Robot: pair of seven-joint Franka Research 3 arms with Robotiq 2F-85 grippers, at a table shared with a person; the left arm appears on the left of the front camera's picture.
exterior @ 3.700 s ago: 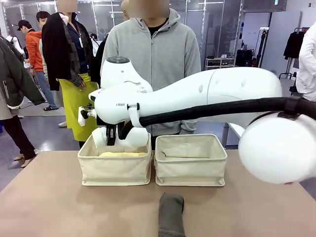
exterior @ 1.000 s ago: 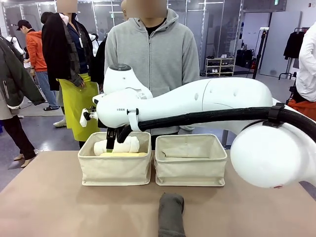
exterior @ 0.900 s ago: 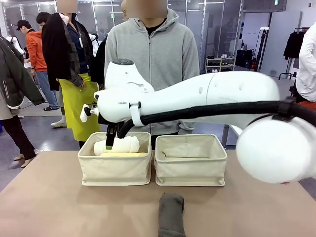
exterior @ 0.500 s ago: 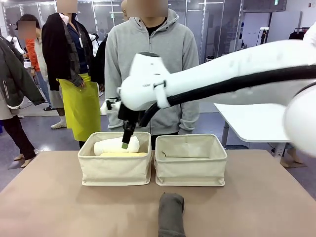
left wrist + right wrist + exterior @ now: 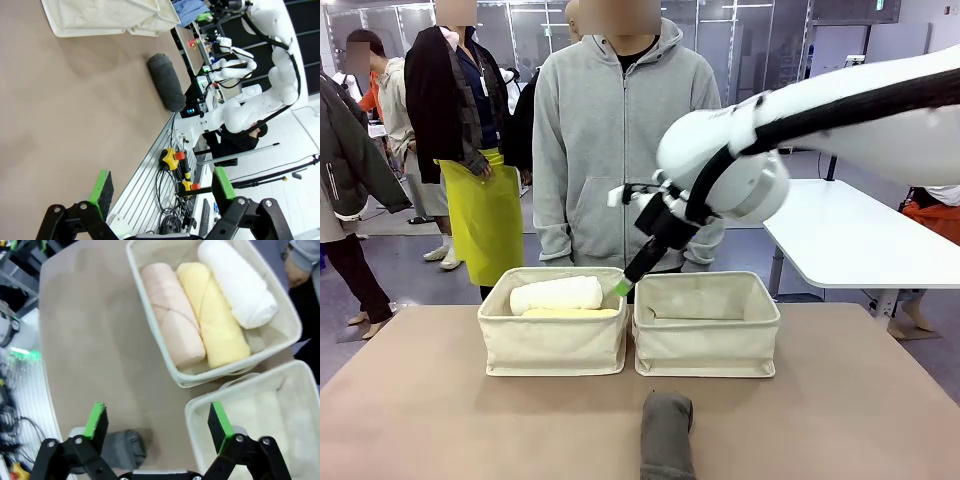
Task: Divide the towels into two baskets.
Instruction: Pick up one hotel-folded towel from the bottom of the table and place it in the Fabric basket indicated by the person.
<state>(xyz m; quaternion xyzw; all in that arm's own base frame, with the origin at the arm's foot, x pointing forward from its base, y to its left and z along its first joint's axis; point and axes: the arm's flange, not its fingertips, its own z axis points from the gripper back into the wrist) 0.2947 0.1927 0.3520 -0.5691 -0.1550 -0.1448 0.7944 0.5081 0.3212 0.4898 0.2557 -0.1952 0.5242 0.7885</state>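
While three towels [image 5: 215, 315] fill one basket [image 5: 552, 345], left fingers [image 5: 102, 187] and right fingers [image 5: 97, 421] spread, empty; next, likely: bottom-centre grey towel [image 5: 667, 435] into other basket [image 5: 706, 350].

Right gripper [image 5: 624, 286] is withdrawing rightward and upward from the left-hand basket [image 5: 552, 345], jaws apart (tips now hanging over the seam beside the right-hand basket [image 5: 706, 345]); the white towel [image 5: 557, 294], earlier held aloft, is lying released inside it, free of the fingers.

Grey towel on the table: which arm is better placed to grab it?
Probably right: the right end effector, open, hangs over the baskets near the grey towel; the left end effector looks farther off.
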